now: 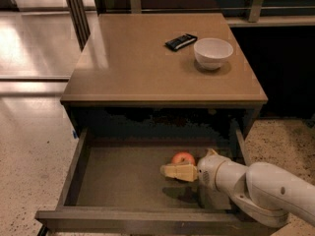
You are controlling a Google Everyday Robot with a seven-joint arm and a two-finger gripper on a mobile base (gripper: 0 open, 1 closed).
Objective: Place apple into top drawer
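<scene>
The top drawer (123, 178) stands pulled out under the cabinet top, its plain bottom showing. The small red-orange apple (183, 158) is inside it, right of the middle, resting on the bottom. My gripper (176, 165) reaches in from the right over the drawer's right side. It is open around the apple: a pale finger (178, 172) lies across the apple's front, and the other is hidden behind it. A shadow lies on the drawer bottom below the gripper.
A white bowl (212, 52) and a flat black object (180, 41) sit at the back right of the cabinet top (138, 68). My white arm (266, 191) crosses the drawer's right front corner. Speckled floor lies to the left, and dark metal posts (76, 11) stand at the back left.
</scene>
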